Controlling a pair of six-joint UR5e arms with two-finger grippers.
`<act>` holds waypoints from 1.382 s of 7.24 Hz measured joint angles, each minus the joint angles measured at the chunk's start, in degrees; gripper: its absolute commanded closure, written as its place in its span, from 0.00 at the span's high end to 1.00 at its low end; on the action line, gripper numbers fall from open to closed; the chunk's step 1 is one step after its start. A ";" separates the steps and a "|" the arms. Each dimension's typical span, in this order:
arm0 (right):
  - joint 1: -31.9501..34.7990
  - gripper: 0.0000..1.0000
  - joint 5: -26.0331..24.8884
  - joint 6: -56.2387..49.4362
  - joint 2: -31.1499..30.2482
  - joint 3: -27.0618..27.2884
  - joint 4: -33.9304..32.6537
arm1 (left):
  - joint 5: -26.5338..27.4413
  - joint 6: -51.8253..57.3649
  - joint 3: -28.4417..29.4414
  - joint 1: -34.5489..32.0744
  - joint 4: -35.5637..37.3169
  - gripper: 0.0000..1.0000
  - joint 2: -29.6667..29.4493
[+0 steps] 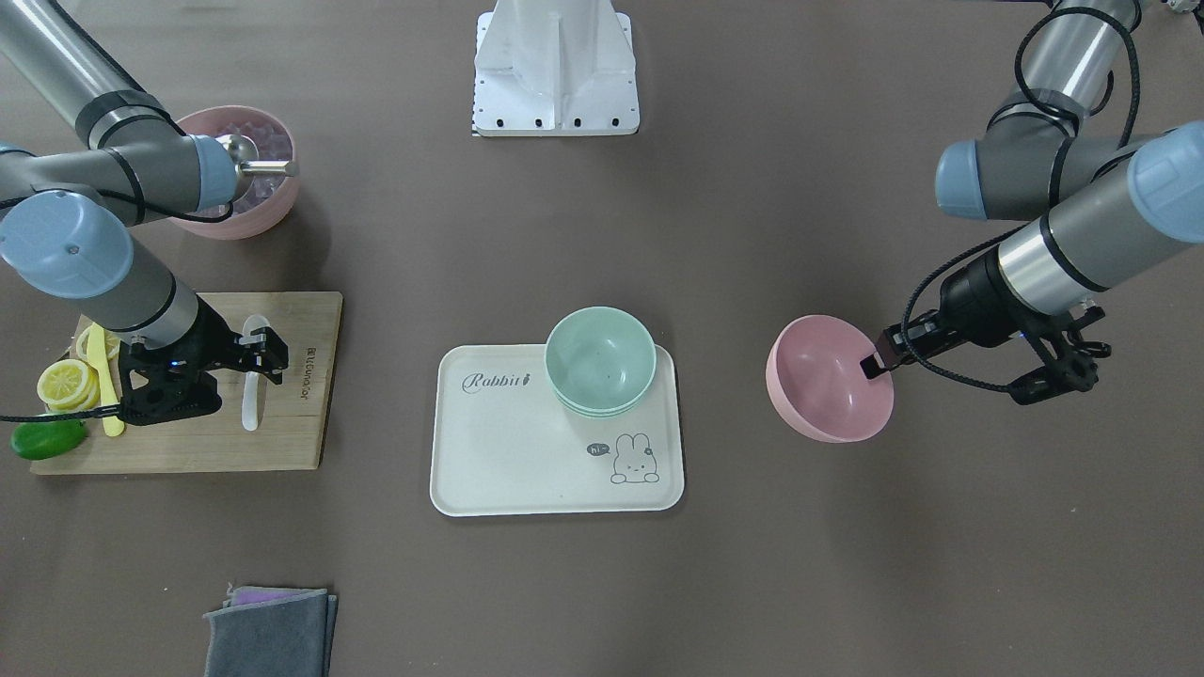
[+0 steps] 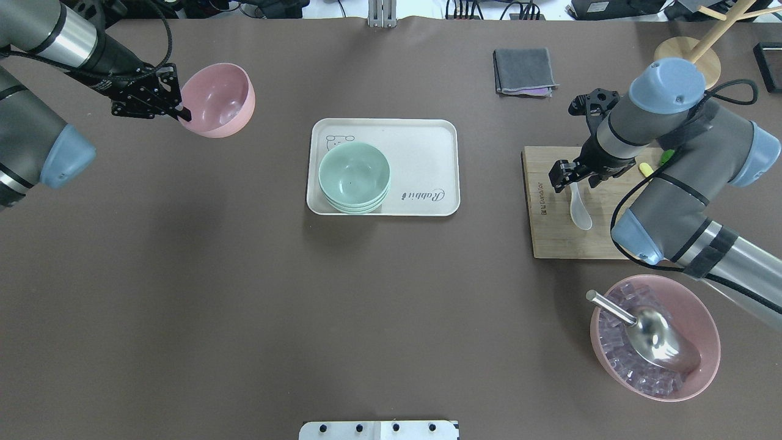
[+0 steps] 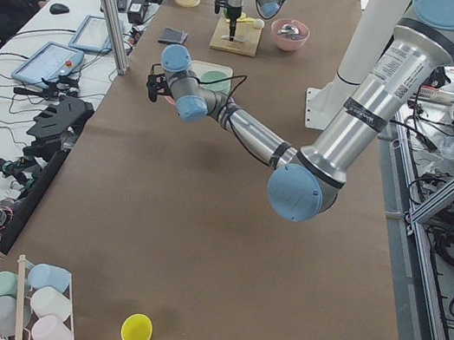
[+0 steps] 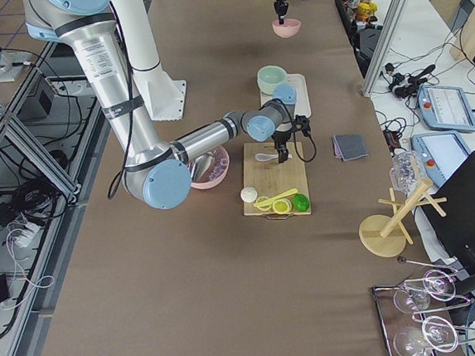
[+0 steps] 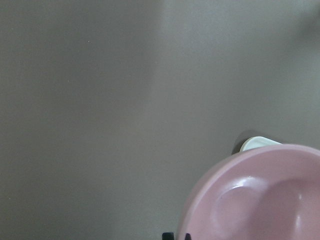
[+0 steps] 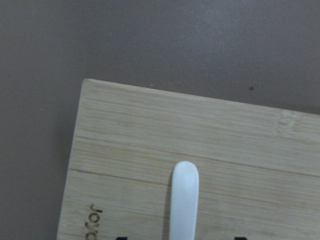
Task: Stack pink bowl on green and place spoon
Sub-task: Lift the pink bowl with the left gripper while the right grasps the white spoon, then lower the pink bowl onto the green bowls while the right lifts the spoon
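Note:
My left gripper (image 1: 879, 363) (image 2: 178, 111) is shut on the rim of the pink bowl (image 1: 828, 381) (image 2: 217, 101) and holds it tilted, well above the table, to the left of the tray. The bowl fills the lower right of the left wrist view (image 5: 260, 200). The green bowl (image 1: 600, 360) (image 2: 354, 174), nested on similar green bowls, stands on the white tray (image 1: 508, 451) (image 2: 421, 140). The white spoon (image 1: 250, 400) (image 2: 580, 211) (image 6: 184, 200) lies on the wooden cutting board (image 1: 292, 432) (image 2: 553, 238). My right gripper (image 1: 261, 353) (image 2: 571, 174) is open, with a finger on either side of the spoon.
A larger pink bowl (image 2: 702, 324) (image 1: 273, 202) with clear cubes and a steel scoop (image 2: 647, 333) stands near the right arm. Lemon slices (image 1: 66, 384), a yellow knife (image 1: 108, 395) and a lime (image 1: 47, 439) lie at the board's outer end. A grey cloth (image 1: 268, 630) (image 2: 524, 70) lies at the far edge.

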 measured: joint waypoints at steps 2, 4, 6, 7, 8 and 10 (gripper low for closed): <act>-0.12 0.19 -0.34 0.04 0.05 -0.76 0.03 | 0.00 0.05 0.11 0.03 0.00 0.00 0.00; -0.17 0.00 -0.29 0.04 0.19 -0.85 0.08 | 0.00 0.08 0.13 0.04 0.00 0.00 0.00; -0.16 0.00 -0.07 0.03 0.83 -0.48 0.11 | 0.00 0.08 0.15 0.04 0.00 0.00 0.05; 0.08 0.00 0.13 0.03 1.24 0.30 0.11 | -0.01 0.03 0.07 0.04 0.00 0.00 0.04; 0.89 0.00 0.35 0.04 1.68 1.78 0.12 | -0.05 -0.38 -0.11 0.10 0.00 0.00 -0.44; 3.71 0.00 1.00 0.12 2.24 4.97 0.00 | 0.62 -4.79 -0.20 2.71 -0.22 0.00 -3.83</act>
